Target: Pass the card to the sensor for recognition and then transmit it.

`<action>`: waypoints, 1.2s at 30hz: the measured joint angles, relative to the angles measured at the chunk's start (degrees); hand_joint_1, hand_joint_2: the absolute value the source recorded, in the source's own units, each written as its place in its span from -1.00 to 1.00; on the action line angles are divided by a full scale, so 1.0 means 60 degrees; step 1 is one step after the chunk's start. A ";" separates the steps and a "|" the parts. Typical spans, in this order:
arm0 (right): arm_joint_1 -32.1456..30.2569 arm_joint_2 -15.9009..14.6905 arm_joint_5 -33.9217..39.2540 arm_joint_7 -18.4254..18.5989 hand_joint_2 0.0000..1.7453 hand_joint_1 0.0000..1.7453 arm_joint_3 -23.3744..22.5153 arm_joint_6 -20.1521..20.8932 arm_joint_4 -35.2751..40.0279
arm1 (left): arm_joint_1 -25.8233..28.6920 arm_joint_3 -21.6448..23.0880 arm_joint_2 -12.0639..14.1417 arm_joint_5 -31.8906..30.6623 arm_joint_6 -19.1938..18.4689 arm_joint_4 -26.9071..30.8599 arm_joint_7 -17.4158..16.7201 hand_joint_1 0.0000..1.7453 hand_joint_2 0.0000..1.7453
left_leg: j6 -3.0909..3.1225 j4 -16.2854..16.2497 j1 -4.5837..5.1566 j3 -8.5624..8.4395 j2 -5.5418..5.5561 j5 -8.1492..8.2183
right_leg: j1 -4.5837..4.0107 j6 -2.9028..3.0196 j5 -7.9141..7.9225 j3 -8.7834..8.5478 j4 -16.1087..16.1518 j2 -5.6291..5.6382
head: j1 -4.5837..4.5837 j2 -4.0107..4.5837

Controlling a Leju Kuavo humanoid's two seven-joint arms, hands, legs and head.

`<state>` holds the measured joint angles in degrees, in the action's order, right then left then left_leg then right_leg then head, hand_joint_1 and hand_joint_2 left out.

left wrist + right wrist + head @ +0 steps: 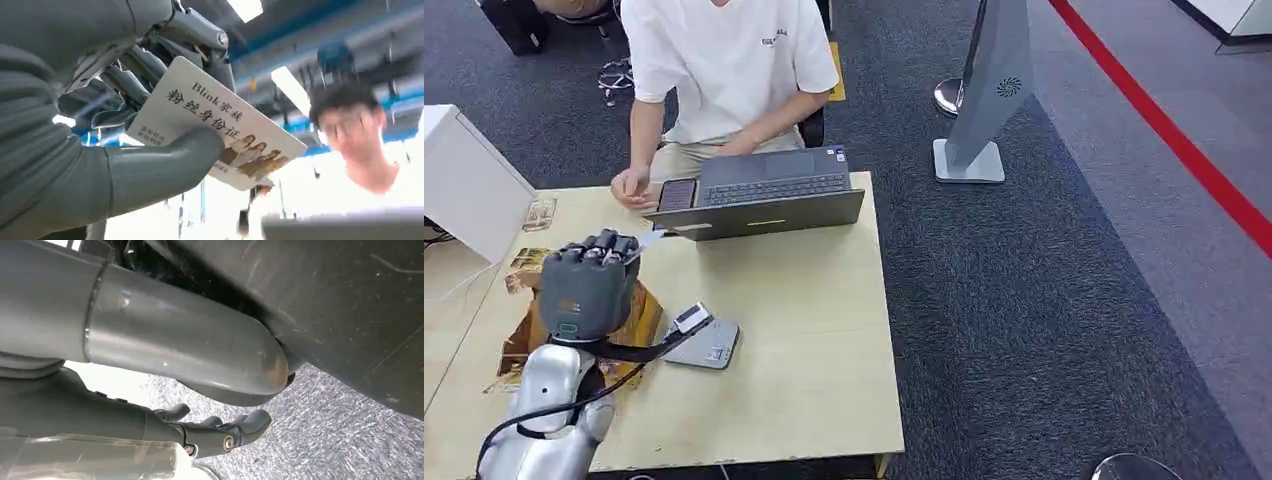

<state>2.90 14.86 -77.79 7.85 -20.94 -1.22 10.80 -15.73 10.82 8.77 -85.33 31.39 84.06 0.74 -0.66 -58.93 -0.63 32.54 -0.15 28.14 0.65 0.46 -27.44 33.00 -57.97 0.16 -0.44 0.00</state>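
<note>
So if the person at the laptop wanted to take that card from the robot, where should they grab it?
Probably by the free end. The left hand pinches the card at one end, thumb on the printed face and fingers behind it. The far end with the picture sticks out bare toward the person, so a pinch on both faces from their side looks easiest.

White printed card (215, 125) pinched in left hand (587, 285), raised above table, grey sensor (704, 344) lying flat nearby

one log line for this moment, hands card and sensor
left hand: holds card raised | right hand: hanging, holds nothing | sensor: on table, uncovered | person: seated at laptop
</note>
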 joint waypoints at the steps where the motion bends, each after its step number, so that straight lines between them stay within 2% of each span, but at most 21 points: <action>1: -0.0001 0.0000 -0.0029 0.0000 -1.00 -1.00 0.0000 0.0000 0.0000 | -0.0196 -0.0026 0.0097 0.0019 -0.0029 0.0136 0.0000 1.00 1.00 | 0.0000 0.0000 0.0000 -0.0001 -0.0001 0.0000 | 0.0000 0.0000 0.0002 0.0000 0.0000 -0.0001 | 0.0000 0.0000; 5: 0.0003 0.0000 -0.0102 0.0073 -1.00 -1.00 0.0000 0.0015 0.0000 | -0.0860 -0.0048 0.0410 0.0091 -0.0274 0.0372 0.0058 1.00 1.00 | 0.0007 -0.0001 0.0000 0.0001 0.0007 -0.0009 | -0.0001 -0.0001 0.0004 0.0001 0.0000 -0.0012 | 0.0000 0.0000; 7: 0.0005 0.0000 -0.0201 0.0098 -1.00 -1.00 0.0000 0.0044 0.0000 | -0.1505 -0.0047 0.0549 0.0157 -0.0558 0.0299 -0.0033 1.00 1.00 | 0.0007 -0.0002 0.0000 0.0006 0.0015 -0.0010 | -0.0001 -0.0001 0.0007 0.0003 0.0000 -0.0016 | 0.0000 0.0000; 10: 0.0033 -0.0007 -0.0346 0.0069 -1.00 -1.00 0.0015 0.0201 0.0000 | -0.2852 -0.0047 0.0848 -0.0237 -0.0980 -0.0775 -0.0292 1.00 1.00 | 0.0005 -0.0002 0.0000 0.0005 0.0014 -0.0022 | -0.0001 0.0000 0.0023 0.0002 0.0000 -0.0015 | -0.0004 0.0000; 13: 0.0048 -0.0022 -0.0394 0.0018 -1.00 -1.00 0.0018 0.0295 0.0000 | -0.3948 -0.0048 0.1026 -0.0386 -0.0677 -0.2241 -0.0342 1.00 1.00 | 0.0000 -0.0002 0.0000 0.0002 -0.0003 -0.0030 | -0.0001 0.0010 0.0037 0.0004 -0.0001 0.0001 | -0.0004 0.0000; 15: 0.0058 -0.0025 -0.0397 0.0015 -1.00 -1.00 0.0018 0.0328 0.0000 | -0.4224 -0.0047 0.1051 -0.0437 -0.0422 -0.2929 -0.0342 1.00 1.00 | -0.0001 -0.0002 0.0000 0.0001 -0.0004 -0.0031 | -0.0001 0.0009 0.0037 0.0005 -0.0002 0.0002 | -0.0007 0.0000; 19: 0.0066 -0.0025 -0.0397 0.0007 -1.00 -1.00 0.0018 0.0328 0.0000 | -0.4507 -0.0048 0.1055 -0.0451 -0.0277 -0.3648 -0.0350 1.00 1.00 | -0.0001 -0.0002 0.0002 0.0005 0.0000 -0.0031 | 0.0000 0.0009 0.0036 0.0006 -0.0001 0.0001 | -0.0011 0.0000; 26: 0.0064 -0.0026 -0.0397 0.0007 -1.00 -1.00 0.0015 0.0328 0.0000 | -0.4562 -0.0047 0.1051 -0.0451 -0.0292 -0.4115 -0.0349 1.00 1.00 | 0.0000 -0.0002 0.0001 0.0009 -0.0003 -0.0031 | 0.0001 0.0008 0.0037 0.0012 0.0001 0.0001 | -0.0007 0.0000; 27: 0.0065 -0.0025 -0.0397 0.0018 -1.00 -1.00 0.0015 0.0328 0.0000 | -0.4558 -0.0048 0.1044 -0.0451 -0.0284 -0.4148 -0.0346 -1.00 1.00 | 0.0000 -0.0002 0.0001 0.0009 -0.0002 -0.0031 | 0.0001 0.0008 0.0037 0.0012 0.0001 0.0001 | -0.0007 0.0000; 36: 0.0066 -0.0026 -0.0394 0.0058 -1.00 -1.00 0.0007 0.0321 0.0000 | -0.4253 -0.0048 0.0865 -0.0175 -0.0277 -0.4203 -0.0175 -1.00 1.00 | 0.0000 -0.0002 0.0001 0.0010 -0.0002 -0.0031 | 0.0001 0.0008 0.0037 0.0013 0.0000 0.0001 | -0.0011 0.0000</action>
<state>3.30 14.71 -80.15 8.20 -20.90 0.70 10.80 -41.24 10.54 13.97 -86.38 29.73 58.84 -0.31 -0.66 -58.94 -0.63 32.60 -0.16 27.95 0.66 0.51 -27.22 33.07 -57.96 0.17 -0.50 0.00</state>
